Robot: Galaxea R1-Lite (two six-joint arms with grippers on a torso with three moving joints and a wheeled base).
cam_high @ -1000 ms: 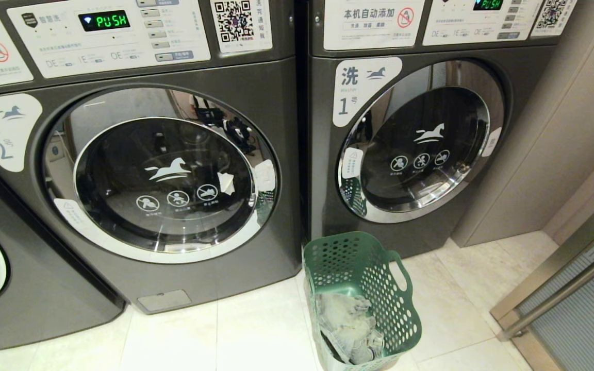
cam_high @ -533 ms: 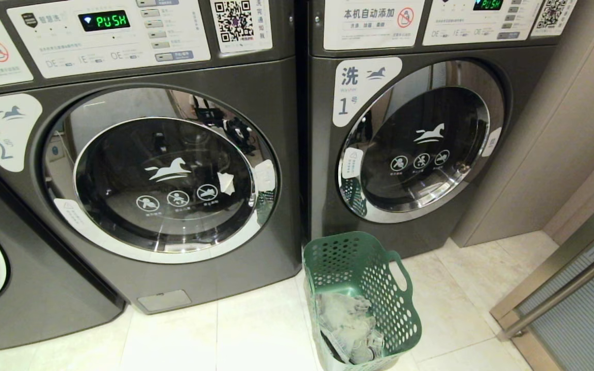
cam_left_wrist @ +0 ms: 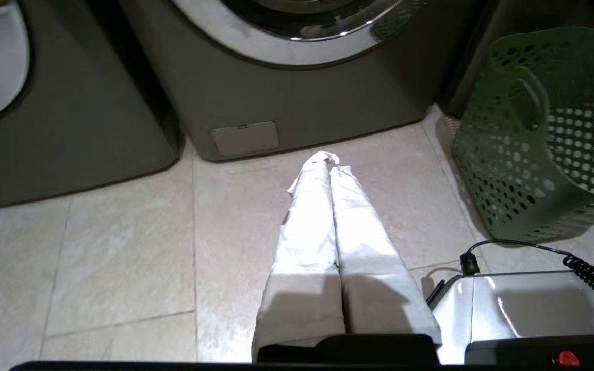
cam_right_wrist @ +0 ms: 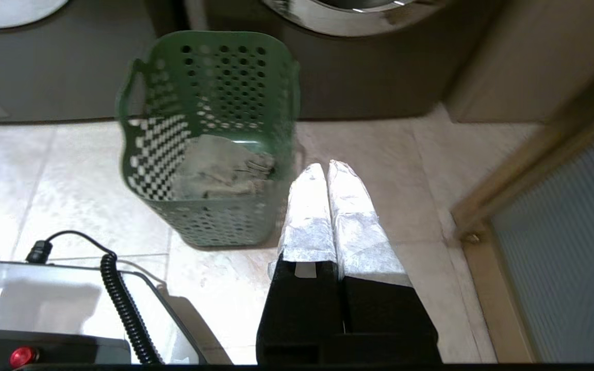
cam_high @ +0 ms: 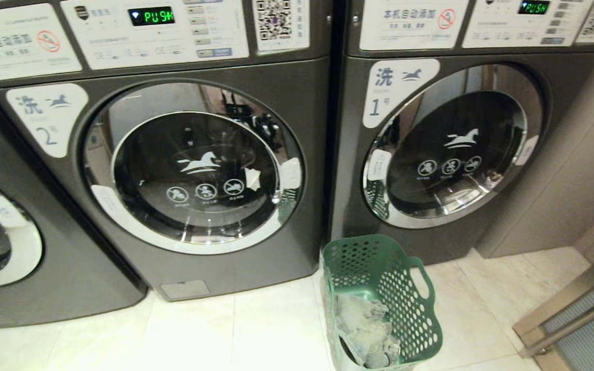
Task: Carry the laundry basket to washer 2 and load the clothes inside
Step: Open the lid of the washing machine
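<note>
Evidently nothing is done: basket [cam_high: 382, 304] with clothes [cam_high: 366, 330] sits before washer 1 [cam_high: 451, 154]; washer 2 [cam_high: 194, 165] closed; both hands [cam_left_wrist: 332, 159] [cam_right_wrist: 326, 167] closed, empty.

Head view down on washers; low wrist views forward along floor; shared by all: basket [cam_high: 382, 304], washer 2 [cam_high: 194, 170].

The pale tiled floor [cam_high: 256, 330] filled the lower part of the frame. On it stood 3 dark grey washers along the top, and the green laundry basket [cam_high: 382, 304] at lower center-right, just before washer 1 [cam_high: 446, 149], beside washer 2 [cam_high: 194, 165].
</note>
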